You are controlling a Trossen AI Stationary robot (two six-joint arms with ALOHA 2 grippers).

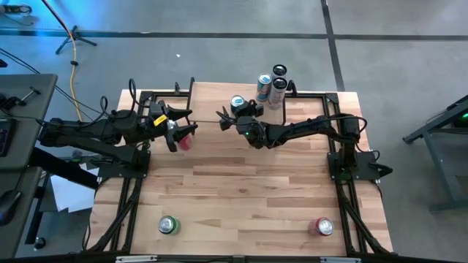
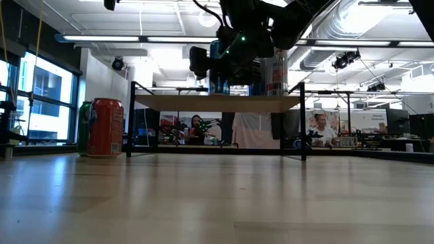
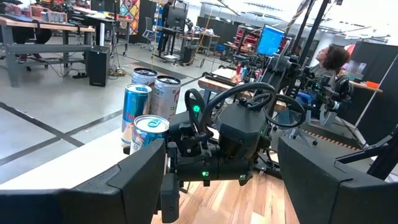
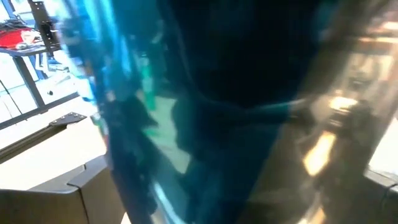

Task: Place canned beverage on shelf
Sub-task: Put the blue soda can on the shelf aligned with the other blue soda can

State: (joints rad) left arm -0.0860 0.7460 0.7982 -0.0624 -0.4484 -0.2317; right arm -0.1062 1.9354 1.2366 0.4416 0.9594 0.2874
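Note:
The shelf (image 2: 169, 103) is a light-wood board on thin black legs at the table's far side (image 1: 205, 95). A blue can with a teal top (image 1: 238, 103) stands upright on it (image 2: 217, 74) and fills the right wrist view (image 4: 205, 112). My right gripper (image 1: 240, 115) is at this can, reaching in from the right. My left gripper (image 1: 175, 126) hovers partly open and empty to the can's left. A small red thing (image 1: 185, 140) shows just under the left gripper; I cannot tell what it is. My right gripper has the blue can's side wall (image 3: 146, 140) between its fingers, coming level from the table's right and near side. The can is upright, and its bottom looks level with the shelf board (image 2: 218, 93). The gripper's body hides the contact itself.
Three more cans (image 1: 270, 86) stand on the shelf's far right part (image 3: 152, 93). A green can (image 1: 169, 225) and a red can (image 1: 322, 227) stand near the table's front edge. People sit in the room beyond (image 2: 319, 129).

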